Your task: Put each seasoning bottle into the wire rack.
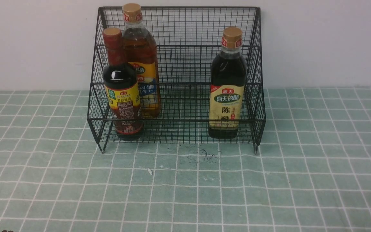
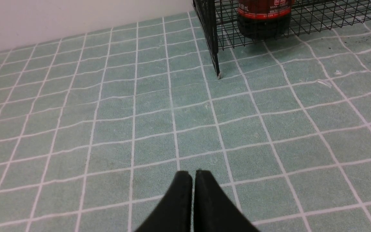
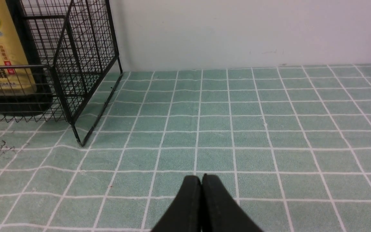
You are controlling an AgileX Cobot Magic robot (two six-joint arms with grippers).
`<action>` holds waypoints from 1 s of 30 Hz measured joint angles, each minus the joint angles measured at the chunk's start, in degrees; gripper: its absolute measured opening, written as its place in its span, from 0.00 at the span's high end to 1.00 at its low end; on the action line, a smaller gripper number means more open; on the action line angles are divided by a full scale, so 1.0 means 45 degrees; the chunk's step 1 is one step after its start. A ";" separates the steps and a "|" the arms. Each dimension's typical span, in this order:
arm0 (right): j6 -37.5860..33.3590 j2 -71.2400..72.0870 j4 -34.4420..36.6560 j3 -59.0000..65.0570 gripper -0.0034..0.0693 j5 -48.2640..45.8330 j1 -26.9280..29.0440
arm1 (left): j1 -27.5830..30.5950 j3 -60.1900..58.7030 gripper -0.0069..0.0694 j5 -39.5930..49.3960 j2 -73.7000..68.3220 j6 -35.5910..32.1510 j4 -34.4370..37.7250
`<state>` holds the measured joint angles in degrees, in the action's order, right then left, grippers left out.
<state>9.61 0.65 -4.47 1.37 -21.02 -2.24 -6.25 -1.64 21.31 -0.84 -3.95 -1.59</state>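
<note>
The black wire rack (image 1: 185, 29) stands against the wall with three seasoning bottles upright inside. On its left front is the dark bottle with the red neck wrap (image 1: 121, 87), and the amber bottle (image 1: 142, 54) stands just behind it. The dark tan-capped bottle (image 1: 227, 87) is at the right front. My left gripper (image 2: 193, 173) is shut and empty, low over the cloth, well short of the rack's left foot (image 2: 217, 74). Off the rack's right corner (image 3: 77, 141), my right gripper (image 3: 201, 176) is likewise shut on nothing. Neither arm shows in the front view.
A green checked cloth (image 1: 269, 180) covers the table up to a white wall (image 1: 327, 42). Dark ink scribbles (image 1: 208, 156) and a small white scrap (image 1: 149, 171) mark the cloth in front of the rack.
</note>
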 joint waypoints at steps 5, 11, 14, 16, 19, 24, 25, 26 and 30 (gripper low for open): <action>0.0000 0.0000 0.0000 0.0000 0.97 0.0000 0.0000 | 0.0000 0.0000 0.92 0.0000 0.0000 0.0000 0.0000; 0.0000 0.0000 0.0000 0.0000 0.97 0.0000 0.0000 | 0.0000 0.0000 0.92 0.0000 0.0000 0.0000 0.0000; 0.0000 0.0000 0.0000 0.0000 0.97 0.0000 0.0000 | 0.0000 0.0000 0.92 0.0000 0.0000 0.0000 0.0000; 0.0000 0.0000 0.0000 0.0000 0.97 0.0000 0.0000 | 0.0000 0.0000 0.92 0.0000 0.0000 0.0000 0.0000; 0.0000 0.0000 0.0000 0.0000 0.97 0.0000 0.0000 | 0.0000 0.0000 0.92 0.0000 0.0000 0.0000 0.0000; 0.0000 0.0000 0.0000 0.0000 0.97 0.0000 0.0000 | 0.0000 0.0000 0.92 0.0011 0.0032 0.0000 0.0000; 0.0000 0.0000 0.0000 0.0000 0.97 0.0000 0.0000 | 0.0000 0.0000 0.92 0.0011 0.0133 0.0000 0.0000; 0.0000 0.0000 0.0000 0.0000 0.97 0.0000 0.0000 | 0.0000 0.0000 0.92 0.0011 0.0212 0.0000 0.0000; 0.0000 0.0000 0.0000 0.0000 0.97 0.0000 0.0000 | 0.0000 0.0000 0.92 0.0011 0.0334 0.0000 0.0000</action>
<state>9.61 0.65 -4.47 1.37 -21.02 -2.24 -6.25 -1.64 21.36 0.66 -3.95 -1.59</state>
